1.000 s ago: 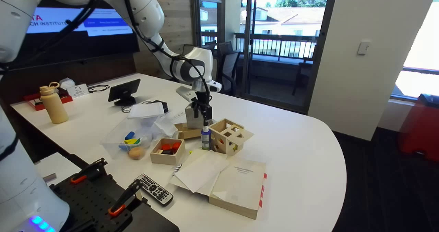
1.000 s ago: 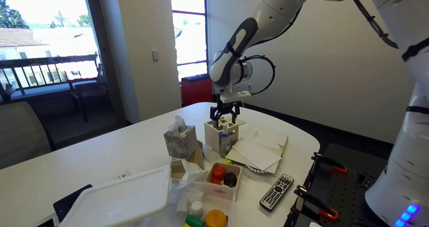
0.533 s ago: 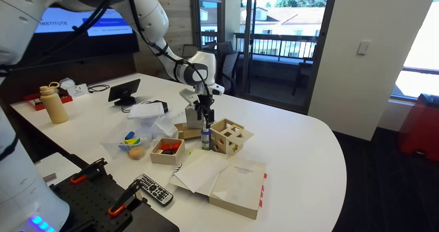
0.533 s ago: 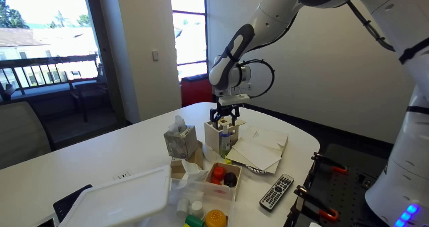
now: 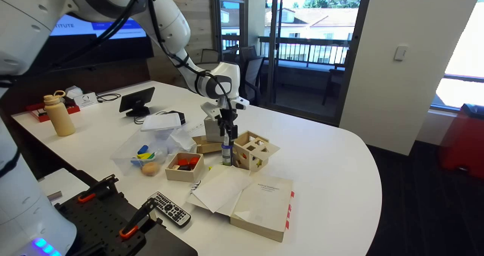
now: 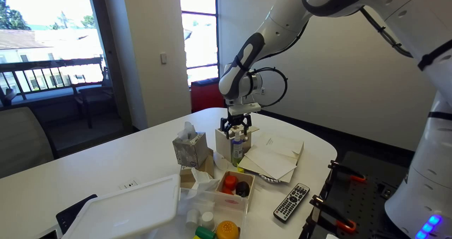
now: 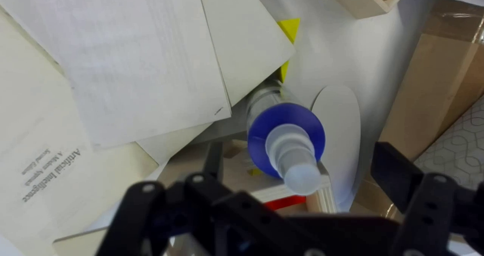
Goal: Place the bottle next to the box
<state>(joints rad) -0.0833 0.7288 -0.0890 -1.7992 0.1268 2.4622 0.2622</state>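
- In an exterior view, saw the gripper hanging by the top of the slim blue bottle, upright on the table just beside the wooden cube. Could not tell contact from a narrow gap there. Found the shallow box of red blocks near the bottle; judged this probably the box meant. Found papers and a thick book on one side, cardboard on another; judged the lane between tight, and roomier a swing out past the cube toward the rounded table edge.
- In an exterior view, saw the fingers spread wide and holding nothing, tips about level with the pale cap. Noted the cube's rim close behind; judged likely to catch a fingertip on going lower, given a slight sideways error. Saw the tissue box farther off; judged a hindrance only to a broad turn.
- In the wrist view, saw the cap roughly midway between the fingers, one showing over the cube, the other over the cardboard. Judged a tip-over the chief danger, caused by closing off-centre on so narrow a top or pushing the bottle into the cube. Saw a paper edge right by the bottle's foot, contact unclear; judged liable to drag along under a low sideways move.
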